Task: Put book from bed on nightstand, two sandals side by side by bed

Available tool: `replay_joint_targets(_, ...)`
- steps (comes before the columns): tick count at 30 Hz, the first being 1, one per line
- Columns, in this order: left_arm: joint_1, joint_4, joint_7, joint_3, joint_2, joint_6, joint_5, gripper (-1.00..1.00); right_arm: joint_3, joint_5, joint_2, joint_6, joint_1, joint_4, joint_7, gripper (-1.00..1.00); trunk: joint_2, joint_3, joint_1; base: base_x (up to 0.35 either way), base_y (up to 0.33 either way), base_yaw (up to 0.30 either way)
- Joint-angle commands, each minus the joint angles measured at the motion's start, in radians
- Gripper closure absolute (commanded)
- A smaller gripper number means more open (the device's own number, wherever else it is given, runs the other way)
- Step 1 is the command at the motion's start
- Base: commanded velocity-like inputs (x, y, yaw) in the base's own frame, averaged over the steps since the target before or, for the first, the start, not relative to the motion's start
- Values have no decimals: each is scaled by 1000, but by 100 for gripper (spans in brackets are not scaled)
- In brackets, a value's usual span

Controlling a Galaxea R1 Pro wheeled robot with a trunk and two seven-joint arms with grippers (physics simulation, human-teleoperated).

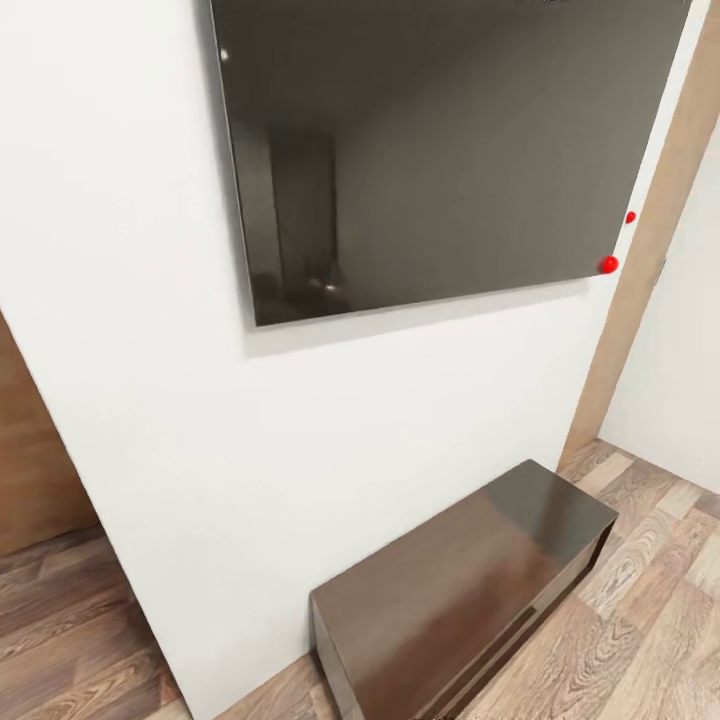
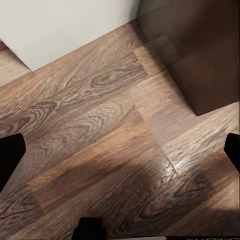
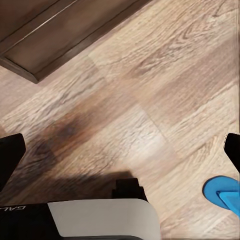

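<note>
I'm facing a white wall with a dark screen hanging on it and a long low cabinet below it on the right; nothing is sitting on its top. The left tool is standing apart over bare plank floor. The right tool is also apart, empty, with one blue sandal lying on the floor near it. Bed and book aren't showing here, so I'm judging most of the job is left.

Head view faces wall; all views share low cabinet, floor
</note>
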Motion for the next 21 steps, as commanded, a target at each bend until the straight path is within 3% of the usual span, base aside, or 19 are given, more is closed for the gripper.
replay_joint_targets(1,0,0,0,2,-1,-2,-1,-100,-2,1,0,-2,-1,0,0,-100,0,-1,0,0,0,-249)
replay_joint_targets(13,0,0,0,2,-1,-2,-1,-100,1,1,0,-2,-1,0,0,-100,0,-1,0,2,0,-250)
replay_joint_targets(21,0,0,0,2,-1,-1,-1,-100,3,1,0,-2,-1,0,0,-100,0,-1,0,208,0,-251)
